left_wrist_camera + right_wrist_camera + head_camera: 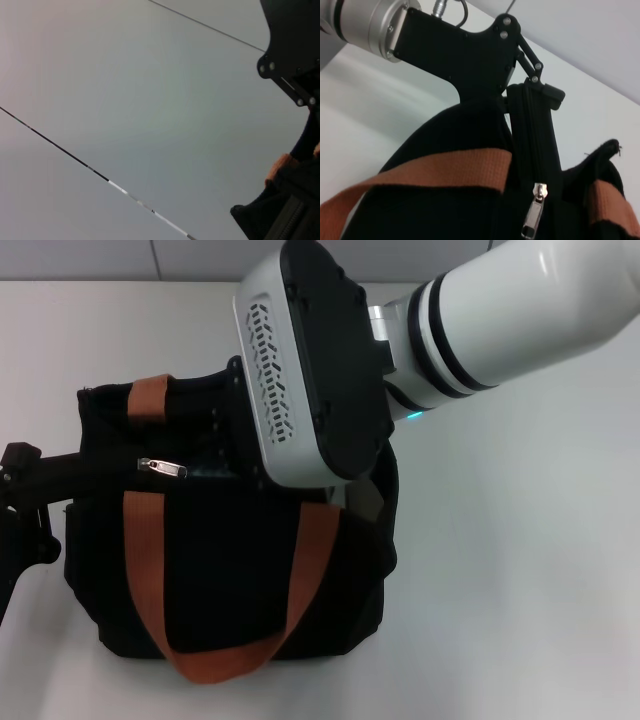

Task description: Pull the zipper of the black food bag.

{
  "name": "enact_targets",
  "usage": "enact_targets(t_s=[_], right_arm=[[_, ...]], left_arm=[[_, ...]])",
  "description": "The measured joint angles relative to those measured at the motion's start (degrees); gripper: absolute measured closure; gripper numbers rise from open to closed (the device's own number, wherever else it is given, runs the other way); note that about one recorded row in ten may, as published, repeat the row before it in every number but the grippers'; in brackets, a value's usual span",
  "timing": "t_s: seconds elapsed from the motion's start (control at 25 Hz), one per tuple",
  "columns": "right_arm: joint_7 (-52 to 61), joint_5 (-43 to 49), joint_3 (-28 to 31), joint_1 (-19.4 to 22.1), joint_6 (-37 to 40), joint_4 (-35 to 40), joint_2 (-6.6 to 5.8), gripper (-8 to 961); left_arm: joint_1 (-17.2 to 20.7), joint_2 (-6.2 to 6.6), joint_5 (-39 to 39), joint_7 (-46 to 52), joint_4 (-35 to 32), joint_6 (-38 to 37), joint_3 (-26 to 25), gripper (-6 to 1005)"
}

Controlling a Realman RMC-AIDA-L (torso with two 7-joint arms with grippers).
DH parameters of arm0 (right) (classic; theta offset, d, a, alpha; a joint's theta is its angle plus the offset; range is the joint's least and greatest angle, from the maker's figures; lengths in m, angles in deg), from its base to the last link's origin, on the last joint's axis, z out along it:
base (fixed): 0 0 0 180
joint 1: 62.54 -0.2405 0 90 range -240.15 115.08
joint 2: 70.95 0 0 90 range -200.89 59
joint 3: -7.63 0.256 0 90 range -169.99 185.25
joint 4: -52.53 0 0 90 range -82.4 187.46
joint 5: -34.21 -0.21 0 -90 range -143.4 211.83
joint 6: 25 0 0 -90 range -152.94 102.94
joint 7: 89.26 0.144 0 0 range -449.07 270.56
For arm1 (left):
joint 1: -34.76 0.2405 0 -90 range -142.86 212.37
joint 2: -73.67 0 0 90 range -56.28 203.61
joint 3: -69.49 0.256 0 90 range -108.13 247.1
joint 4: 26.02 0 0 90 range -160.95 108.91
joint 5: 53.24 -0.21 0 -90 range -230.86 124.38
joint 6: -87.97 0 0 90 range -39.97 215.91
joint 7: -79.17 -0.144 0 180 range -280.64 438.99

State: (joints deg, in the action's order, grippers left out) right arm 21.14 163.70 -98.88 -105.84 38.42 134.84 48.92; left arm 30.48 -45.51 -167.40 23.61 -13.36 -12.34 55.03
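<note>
At the far left of the head view, the left gripper (40, 480) is reaching in from the frame's left edge and gripping the end of the bag's zip strip; the right wrist view shows its jaws pinching that black strip, near the upper middle of that frame (532, 92). The black food bag (230, 580) is sitting on the white surface (520, 590), filling the lower left and centre of the head view. Its two orange-brown handles are showing: one (150, 395) is poking up at the bag's far edge, upper left, and the other (230, 655) is looping down over the near side. The zipper (163, 469) is lying on the black zip track just right of the left gripper's arm, its silver pull tab pointing toward the right of the frame. In the right wrist view the same pull tab (534, 210) is hanging at the lower middle, below the pinched strip. To the right, the right arm (500, 310) is coming in from the upper right corner, and its big wrist housing (310, 370) is hovering over the bag's open top at centre. The right gripper itself is hidden under that housing, so the state of its jaws cannot be told.
</note>
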Motion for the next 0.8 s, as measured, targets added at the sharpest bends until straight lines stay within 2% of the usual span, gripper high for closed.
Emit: enact_targets(t_s=[0.12,0.16,0.2,0.36,0.52,0.8], right_arm=[[3.0,-0.1,1.5,0.4,0.6,0.6,0.04,930],[7.6,-0.3,3.8,-1.0,3.1,0.9,-0.08,931],[7.6,-0.3,3.8,-1.0,3.1,0.9,-0.08,932],[14.4,-3.6,9.4,-5.6,11.2,-1.5,-0.31,935],[14.5,-5.8,9.9,-6.4,11.0,-2.5,-0.29,939],[15.2,-11.7,10.4,-11.2,12.9,-9.7,-0.25,735]], left_arm=[[-0.3,0.00,0.0,0.0,0.0,0.0,0.1,986],[-0.4,0.00,0.0,0.0,0.0,-0.1,0.2,985],[-0.4,0.00,-0.1,0.0,0.0,-0.1,0.3,985],[-0.5,0.01,-0.1,-0.1,-0.1,-0.2,0.4,985],[-0.5,0.00,-0.2,-0.1,0.0,-0.1,0.4,985],[-0.6,0.00,-0.3,-0.1,0.1,0.0,0.4,985]])
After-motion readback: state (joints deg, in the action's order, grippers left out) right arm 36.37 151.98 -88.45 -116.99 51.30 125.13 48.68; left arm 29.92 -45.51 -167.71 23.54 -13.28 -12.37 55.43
